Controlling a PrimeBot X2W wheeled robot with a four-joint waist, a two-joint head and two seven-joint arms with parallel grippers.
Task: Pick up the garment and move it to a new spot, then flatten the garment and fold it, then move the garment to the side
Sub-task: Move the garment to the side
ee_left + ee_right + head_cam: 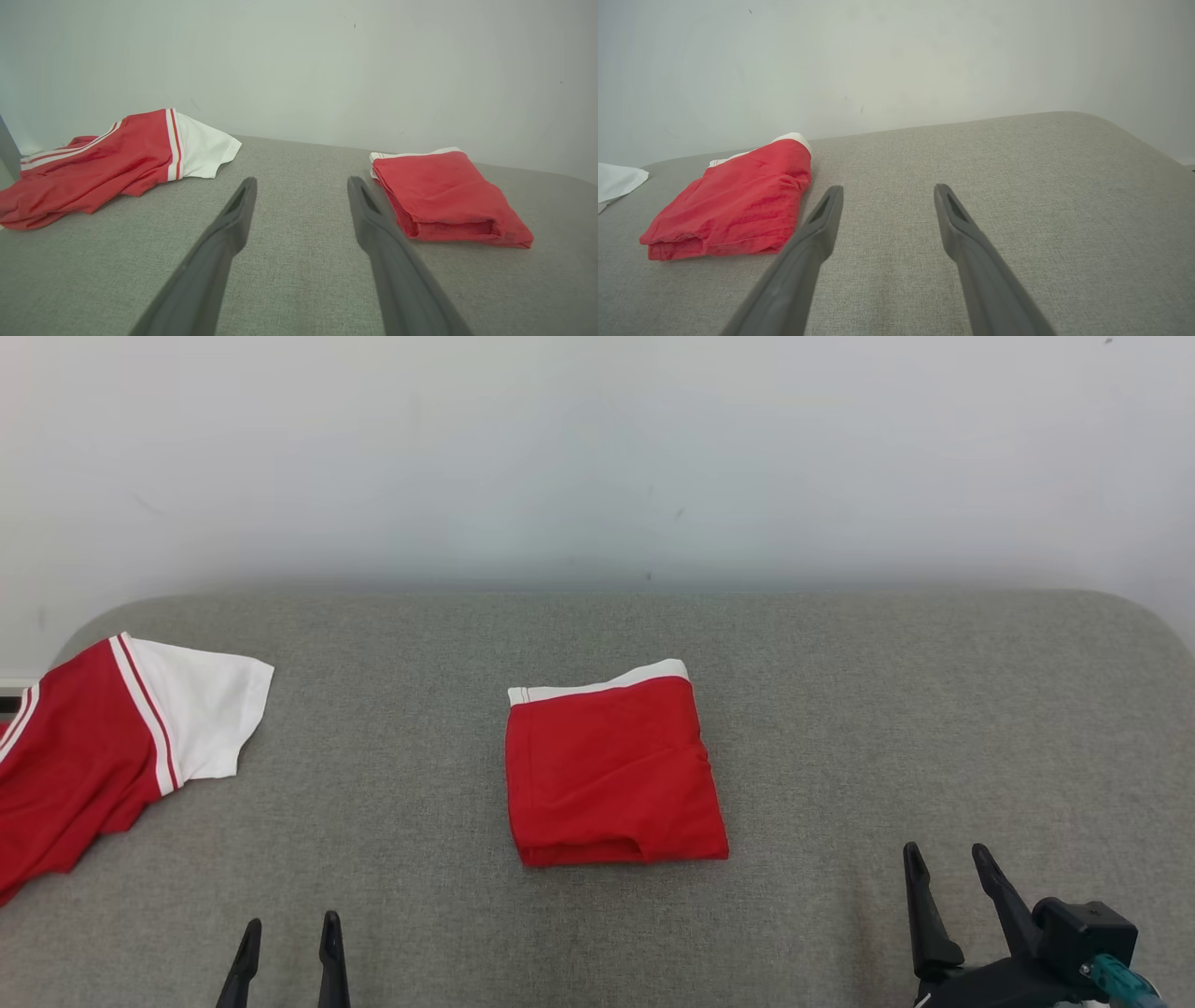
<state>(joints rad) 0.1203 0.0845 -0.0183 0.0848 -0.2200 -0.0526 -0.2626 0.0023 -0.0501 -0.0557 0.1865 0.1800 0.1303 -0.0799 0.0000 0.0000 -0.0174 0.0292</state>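
The left gripper (289, 926) and right gripper (945, 851) hover empty, fingers spread apart, over the grey cushion (840, 709). The folded red garment (611, 775) lies mid-cushion, at two o'clock from the left gripper and ten o'clock from the right. A loose red-and-white shirt (84, 756) sprawls at the left gripper's ten o'clock, well apart.

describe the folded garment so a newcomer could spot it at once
Look at the wide grey fabric-covered surface against the pale wall. Near its middle lies a compact red cloth square with a white band along its far edge. Unlike the spread-out red shirt with a white sleeve at the left edge, it is neatly folded.
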